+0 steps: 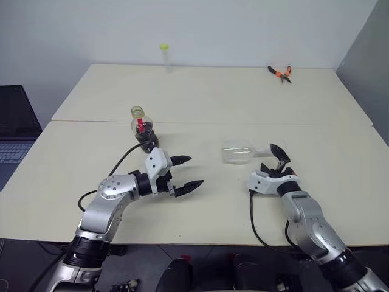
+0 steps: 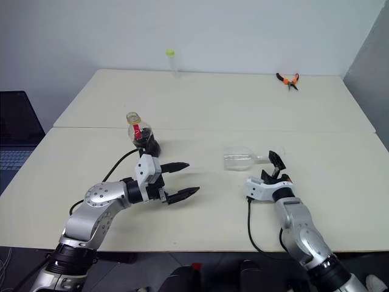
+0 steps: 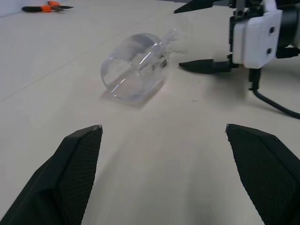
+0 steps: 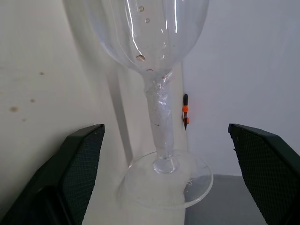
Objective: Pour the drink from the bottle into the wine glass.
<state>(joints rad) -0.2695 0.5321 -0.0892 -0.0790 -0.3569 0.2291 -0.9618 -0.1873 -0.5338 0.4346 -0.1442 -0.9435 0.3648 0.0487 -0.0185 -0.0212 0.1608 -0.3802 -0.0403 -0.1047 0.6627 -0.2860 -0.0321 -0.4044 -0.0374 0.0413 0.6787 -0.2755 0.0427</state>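
left gripper [image 1: 185,173]: lower left of centre, fingers spread, holding nothing. right gripper [image 1: 281,159]: lower right of centre, fingers spread at the stem of the wine glass [image 1: 238,152], which lies on its side mid-frame. bottle [image 1: 143,129]: upright, left of centre, behind the left gripper, dark drink [image 1: 147,141] inside. table [image 1: 213,103]: cream.

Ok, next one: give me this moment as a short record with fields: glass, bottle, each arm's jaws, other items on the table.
wine glass: lying on its side on the table, bowl toward the robot's left, empty
bottle: upright, dark drink in its lower part, no cap on it
left gripper: jaws open, near the bottle, holding nothing
right gripper: jaws open, at the glass's foot end, stem not gripped
far edge: clear tube with a yellow-green cap, orange-handled pliers
pouring: not begun
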